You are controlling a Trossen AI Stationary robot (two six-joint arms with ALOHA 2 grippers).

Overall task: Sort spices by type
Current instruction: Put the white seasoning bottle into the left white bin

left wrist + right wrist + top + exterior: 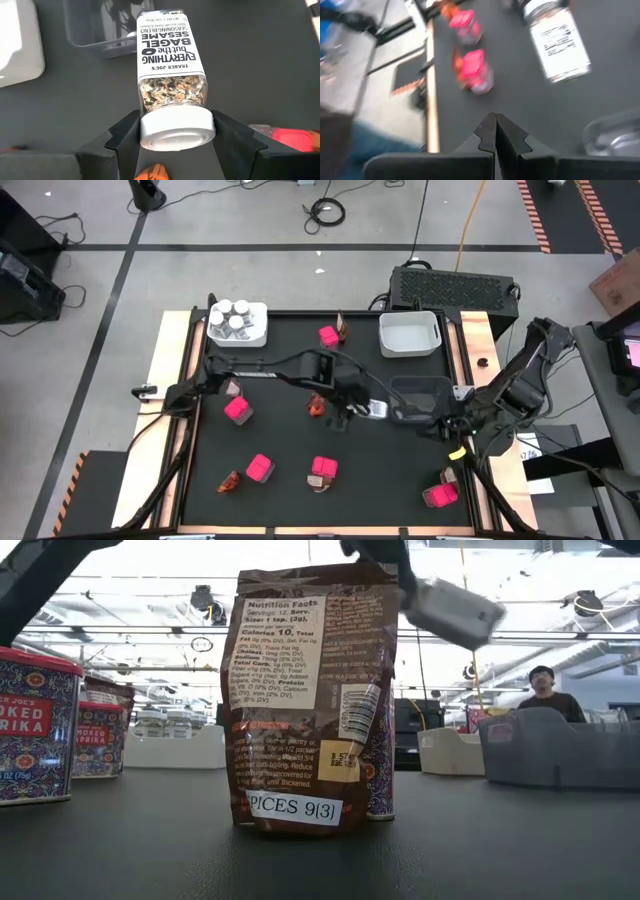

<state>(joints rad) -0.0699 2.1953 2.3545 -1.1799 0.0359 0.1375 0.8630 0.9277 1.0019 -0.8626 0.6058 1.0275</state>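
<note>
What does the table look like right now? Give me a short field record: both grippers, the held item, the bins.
left gripper: over mid-table, shut on jar by its white cap
jar: clear, seasoning blend label, off the table
right gripper: shut, empty, at the table's right side
white bin with jars: far left corner
empty white bin: far right
dark bin: right of centre
pink boxes: scattered, unsorted

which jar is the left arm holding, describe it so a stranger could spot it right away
Start at the dark bin on the right half of the black table; just to its left the left tool is shut on a jar. It is clear with a white cap and a white label reading everything but the bagel sesame. Unlike the capped jars standing in the white bin, it is held off the table.
</note>
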